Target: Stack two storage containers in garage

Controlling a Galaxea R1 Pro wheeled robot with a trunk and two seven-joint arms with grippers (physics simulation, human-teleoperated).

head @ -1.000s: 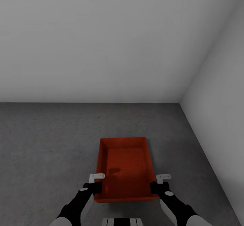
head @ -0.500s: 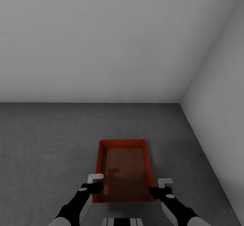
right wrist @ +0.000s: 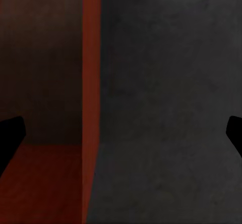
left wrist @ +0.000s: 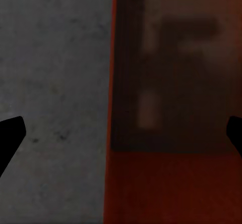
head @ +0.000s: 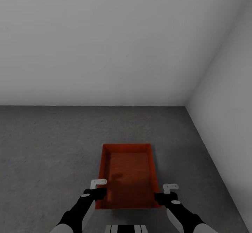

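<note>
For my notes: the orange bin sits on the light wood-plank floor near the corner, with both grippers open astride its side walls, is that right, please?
Not quite: the floor under the bin is dark grey concrete, as the head view shows. The rest holds: left gripper and right gripper are open astride its walls.

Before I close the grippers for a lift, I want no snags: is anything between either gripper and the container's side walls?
Nothing visible. The left gripper and right gripper are open astride the orange-red storage container's side walls, over bare concrete floor.

Head camera looks steeply down at the container (head: 127,177); both wrist cameras hover close above its side walls (opposite ones).
</note>
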